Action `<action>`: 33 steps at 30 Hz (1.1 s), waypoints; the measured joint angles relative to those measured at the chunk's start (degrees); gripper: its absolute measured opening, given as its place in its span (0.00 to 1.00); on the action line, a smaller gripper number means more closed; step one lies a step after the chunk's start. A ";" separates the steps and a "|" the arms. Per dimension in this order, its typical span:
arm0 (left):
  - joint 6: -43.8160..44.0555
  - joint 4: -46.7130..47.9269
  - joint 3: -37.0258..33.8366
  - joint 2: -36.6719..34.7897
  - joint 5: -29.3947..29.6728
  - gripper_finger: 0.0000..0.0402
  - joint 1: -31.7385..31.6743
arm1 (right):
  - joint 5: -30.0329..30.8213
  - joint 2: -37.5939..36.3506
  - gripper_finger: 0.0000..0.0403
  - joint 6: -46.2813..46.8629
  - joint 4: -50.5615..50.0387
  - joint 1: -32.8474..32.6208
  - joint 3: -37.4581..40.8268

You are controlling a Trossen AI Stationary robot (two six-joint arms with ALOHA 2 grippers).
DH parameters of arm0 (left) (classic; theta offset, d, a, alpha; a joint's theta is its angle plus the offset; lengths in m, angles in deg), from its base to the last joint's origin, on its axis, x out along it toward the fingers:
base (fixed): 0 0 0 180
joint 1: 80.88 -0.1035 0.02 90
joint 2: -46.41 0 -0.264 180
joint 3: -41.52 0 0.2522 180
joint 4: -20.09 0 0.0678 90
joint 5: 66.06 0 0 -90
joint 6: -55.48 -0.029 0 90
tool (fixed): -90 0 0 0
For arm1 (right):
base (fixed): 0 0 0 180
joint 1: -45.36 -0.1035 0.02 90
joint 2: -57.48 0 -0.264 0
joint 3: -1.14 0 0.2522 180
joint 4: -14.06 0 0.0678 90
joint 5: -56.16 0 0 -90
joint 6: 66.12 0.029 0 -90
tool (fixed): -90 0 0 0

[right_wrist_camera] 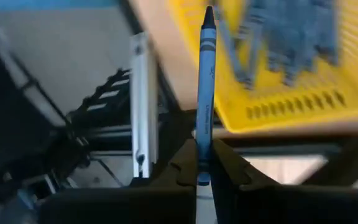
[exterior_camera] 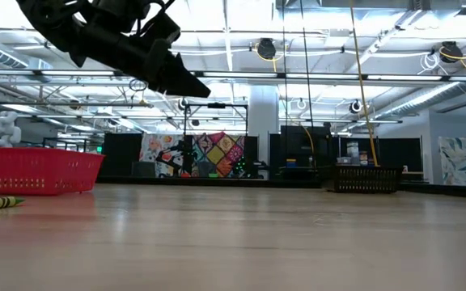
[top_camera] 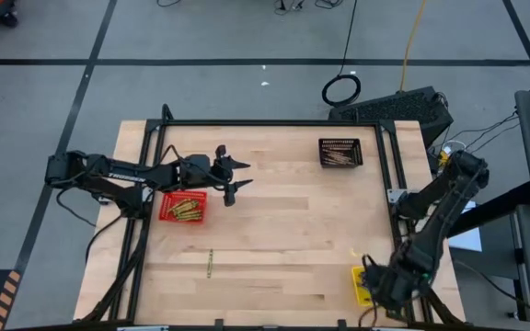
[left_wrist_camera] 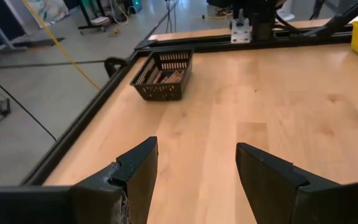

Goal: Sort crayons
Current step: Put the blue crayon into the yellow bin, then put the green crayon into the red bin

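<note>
My right gripper [right_wrist_camera: 202,163] is shut on a blue crayon [right_wrist_camera: 205,93] at the table's near right corner, by the yellow basket [right_wrist_camera: 278,109] that holds several blue crayons [right_wrist_camera: 291,43]. My left gripper [left_wrist_camera: 194,174] hangs open and empty over the table's left half, beside the red basket [top_camera: 167,213] of yellow crayons [top_camera: 186,210]. The red basket stands on the table. One loose crayon [top_camera: 210,264] lies flat on the wood near the front. A black basket [top_camera: 340,152] with brown crayons stands at the far right. My right gripper pinches the blue crayon's blunt rear end [right_wrist_camera: 202,173] between its two fingers. The crayon runs on in line with the fingers, its pointed tip [right_wrist_camera: 209,12] away from the gripper. It is lifted clear, its tip reaching over the yellow basket's edge.
A black metal frame [top_camera: 274,122] rims the table's far and side edges. The wide middle of the wood [top_camera: 283,221] is bare. Beyond the far edge lie cables and a dark box [top_camera: 403,106] on the floor.
</note>
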 joint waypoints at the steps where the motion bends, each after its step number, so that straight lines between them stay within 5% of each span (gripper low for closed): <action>1: -0.55 -0.29 0.00 0.00 0.00 0.55 0.00 | 0.17 0.49 0.01 -1.46 1.64 -0.81 0.00; 6: -1.08 -0.67 0.00 0.00 0.00 0.55 0.00 | 4.51 4.05 0.02 -11.93 5.18 -2.36 0.00; 11: -1.05 -0.33 0.00 0.00 0.00 0.55 0.00 | 9.05 7.80 0.09 -13.41 -1.87 -2.27 0.02; 22: -0.13 0.23 0.00 0.00 0.00 0.55 0.00 | 22.96 6.28 0.38 -16.69 -6.10 -0.66 0.02; 25: 0.87 -0.87 0.00 0.00 0.00 0.55 0.02 | 33.47 4.15 0.42 -16.55 -6.06 2.29 0.02; 29: 0.88 -2.54 0.22 0.00 -0.16 0.55 0.29 | 55.60 3.04 0.43 -19.29 -5.86 7.52 0.02; 33: -0.18 9.36 5.30 0.00 2.96 0.55 2.75 | 72.44 3.26 0.42 -29.35 -0.25 13.92 1.09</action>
